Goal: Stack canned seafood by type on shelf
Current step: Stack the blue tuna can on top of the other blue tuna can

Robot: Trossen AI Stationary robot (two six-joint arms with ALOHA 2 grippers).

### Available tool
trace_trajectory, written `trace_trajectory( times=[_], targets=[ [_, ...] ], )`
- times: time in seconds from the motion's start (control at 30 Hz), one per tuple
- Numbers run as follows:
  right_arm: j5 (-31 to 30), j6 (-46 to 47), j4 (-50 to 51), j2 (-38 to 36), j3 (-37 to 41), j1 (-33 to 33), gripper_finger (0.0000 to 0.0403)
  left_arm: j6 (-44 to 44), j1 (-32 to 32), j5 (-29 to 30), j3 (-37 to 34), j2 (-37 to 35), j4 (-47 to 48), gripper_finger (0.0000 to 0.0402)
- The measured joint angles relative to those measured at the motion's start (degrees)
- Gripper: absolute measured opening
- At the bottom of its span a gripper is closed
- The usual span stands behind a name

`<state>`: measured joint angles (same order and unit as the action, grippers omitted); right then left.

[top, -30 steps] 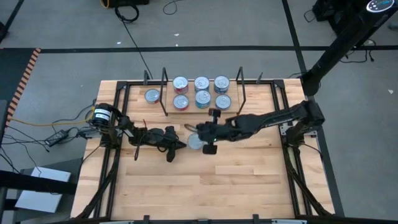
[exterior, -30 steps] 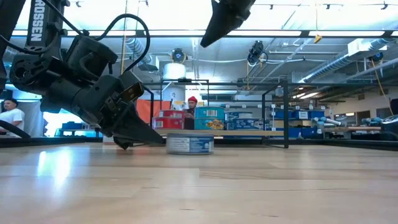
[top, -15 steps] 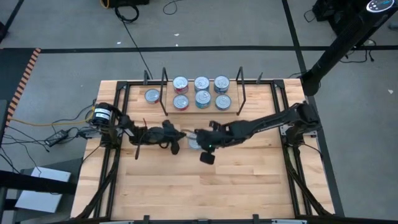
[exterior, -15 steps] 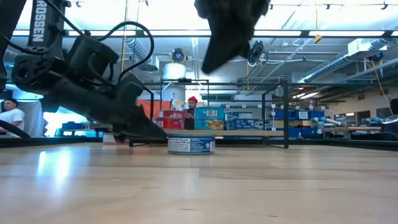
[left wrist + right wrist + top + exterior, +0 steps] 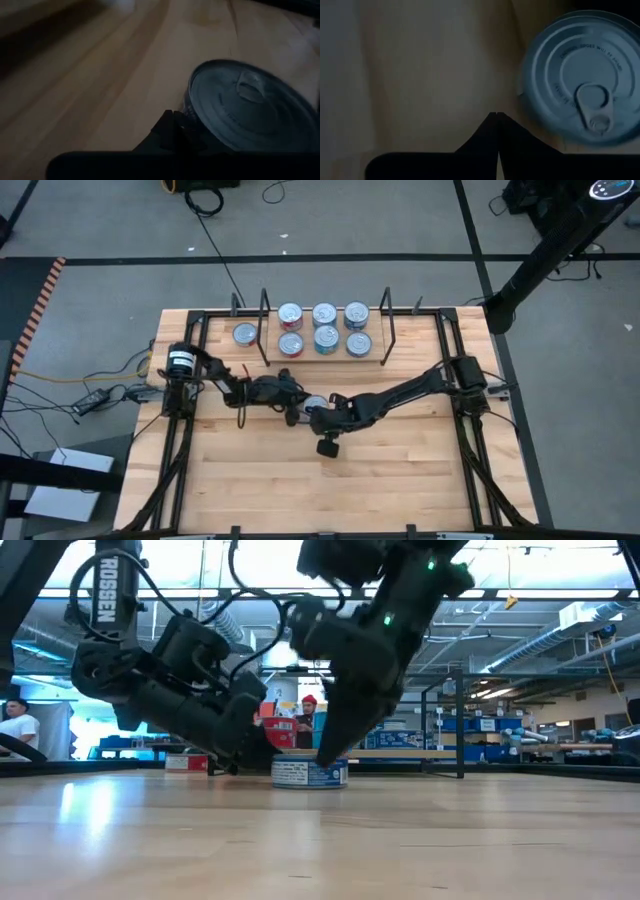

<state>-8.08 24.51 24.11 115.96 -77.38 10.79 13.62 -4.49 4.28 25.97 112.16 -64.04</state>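
A loose can of seafood (image 5: 316, 404) with a silver pull-tab lid stands flat on the table in front of the shelf (image 5: 325, 361). Its label reads blue and white in the low view (image 5: 308, 774). My left gripper (image 5: 298, 412) is shut, just left of the can. My right gripper (image 5: 320, 417) is shut too; it slants down, with its tips (image 5: 495, 117) beside the can's rim (image 5: 522, 90). Several cans (image 5: 324, 328) stand on the shelf board, red-labelled ones to the left and blue ones to the right. One more can (image 5: 245, 334) stands on the table outside the shelf's left end frame. My left gripper has its shut fingertips (image 5: 172, 117) against the loose can's side wall (image 5: 190, 106), low down. They come nearly level from the table's left. The can stays flat on the table. My right gripper's shut tips stand close beside the can; I cannot tell whether they touch it.
The shelf's black wire end frames (image 5: 265, 328) (image 5: 387, 328) rise on either side of the board. Black frame rails (image 5: 190, 410) (image 5: 462, 415) run along the table's left and right. Bare wood (image 5: 320, 480) lies near the front edge. People show in the room behind (image 5: 308, 710).
My right gripper has come down from above the can to table height beside it, rolling as it sank. My left gripper has gone toward the table's right, up to the can. The can has stayed upright in about the same place.
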Motion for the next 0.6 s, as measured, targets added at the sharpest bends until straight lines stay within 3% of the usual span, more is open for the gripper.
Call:
trace_trajectory(
  times=[0.23,0.6],
  targets=[
    [-2.44,2.49,-1.22,1.07,0.04,-0.86,0.0009,-0.5,0.75,-2.23,0.1,0.7,0.1,0.0001],
    [-2.59,8.26,-0.1,-8.15,0.04,-2.41,0.0008,-0.15,2.42,-5.07,0.08,0.75,-0.92,0.0001]
  ],
)
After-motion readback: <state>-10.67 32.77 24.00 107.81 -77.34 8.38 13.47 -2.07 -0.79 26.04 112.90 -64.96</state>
